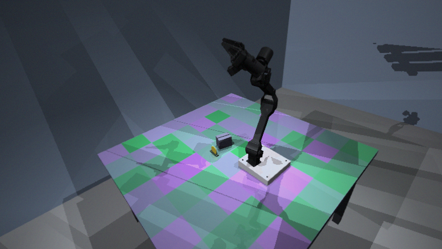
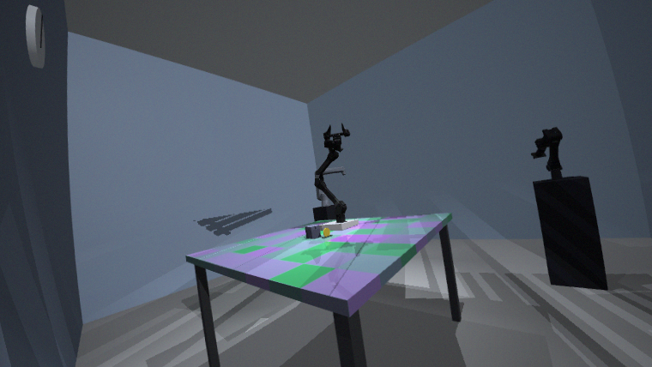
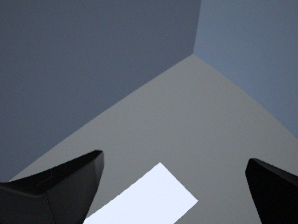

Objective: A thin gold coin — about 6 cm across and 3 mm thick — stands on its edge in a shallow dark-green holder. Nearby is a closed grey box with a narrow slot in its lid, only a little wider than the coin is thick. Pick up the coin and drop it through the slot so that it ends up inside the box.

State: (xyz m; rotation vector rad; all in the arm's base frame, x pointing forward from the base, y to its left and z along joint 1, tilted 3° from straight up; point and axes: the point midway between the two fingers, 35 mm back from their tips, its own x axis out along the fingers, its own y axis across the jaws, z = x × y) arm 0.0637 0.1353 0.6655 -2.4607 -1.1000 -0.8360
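While the arm rears up high above its white base plate (image 1: 272, 168), the gripper (image 2: 336, 130) points toward the ceiling with its fingers spread wide and nothing between them. Down on the chequered purple-and-green table (image 1: 315, 198), well below the gripper, the gold coin (image 1: 213, 149) stands on edge in its dark holder (image 1: 215, 153). Just beside it sits the closed grey box (image 1: 224, 141), near the arm's base.
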